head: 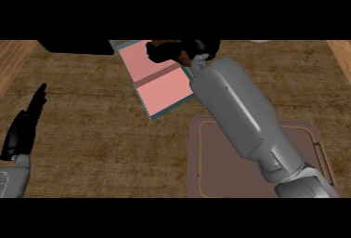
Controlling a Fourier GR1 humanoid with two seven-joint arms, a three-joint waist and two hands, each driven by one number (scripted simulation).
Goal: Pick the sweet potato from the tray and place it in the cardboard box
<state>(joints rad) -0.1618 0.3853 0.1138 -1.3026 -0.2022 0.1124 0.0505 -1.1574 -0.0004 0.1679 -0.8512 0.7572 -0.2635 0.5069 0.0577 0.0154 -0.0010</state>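
The right hand (179,50) is stretched far forward with fingers curled; the left hand (24,125) rests open, fingers straight.

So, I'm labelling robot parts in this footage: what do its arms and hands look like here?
Both forearms are smooth grey shells. The right forearm is a long rounded casing with a glossy highlight, stepping down near the lower edge into a darker grey jointed segment. The right hand is black, on a small pale grey wrist. The left hand is black with slim tapering fingers. No cables show.

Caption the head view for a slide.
Right hand holds the sweet potato over the pink-lined cardboard box, the tray in front of it; left hand rests open.
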